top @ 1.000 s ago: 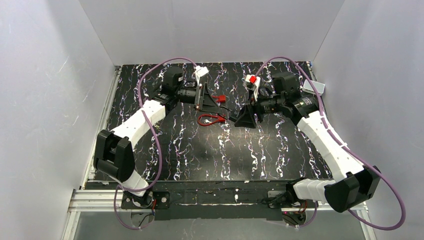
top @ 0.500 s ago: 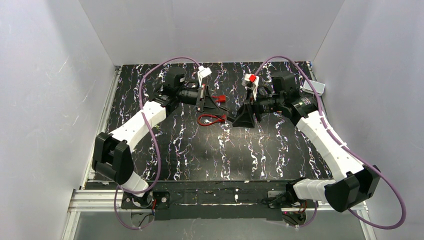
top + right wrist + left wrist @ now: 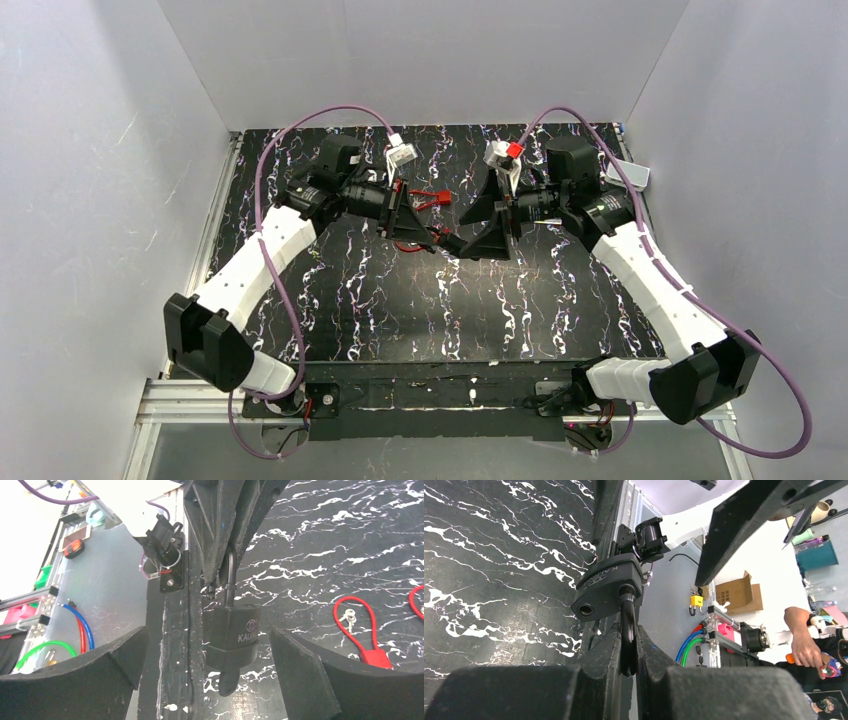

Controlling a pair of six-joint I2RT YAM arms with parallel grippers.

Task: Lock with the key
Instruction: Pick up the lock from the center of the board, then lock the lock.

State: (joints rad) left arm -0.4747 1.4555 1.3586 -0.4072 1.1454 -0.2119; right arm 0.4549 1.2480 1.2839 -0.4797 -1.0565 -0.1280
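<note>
A black padlock (image 3: pixel 232 632) hangs above the marbled table, between the two arms (image 3: pixel 450 243). My left gripper (image 3: pixel 627 652) is shut on its shackle (image 3: pixel 627 630), with the lock body (image 3: pixel 609 587) just beyond the fingertips. An empty round hole (image 3: pixel 585 611) shows in the body beside the shackle leg. A black key head (image 3: pixel 229 680) sticks out of the body's underside. My right gripper (image 3: pixel 207 645) stands open, one finger (image 3: pixel 95 672) on each side of the padlock and apart from it.
A red cable lock (image 3: pixel 372 655) with small keys (image 3: pixel 348 616) lies on the table (image 3: pixel 400 310) behind the padlock, and another red lock (image 3: pixel 432 198) lies farther back. A white object (image 3: pixel 632 175) sits at the back right edge. White walls close in three sides.
My left arm swung left and toward the near side, and its gripper shut on the padlock's shackle. The right gripper's jaws spread wider, off the lock body.
</note>
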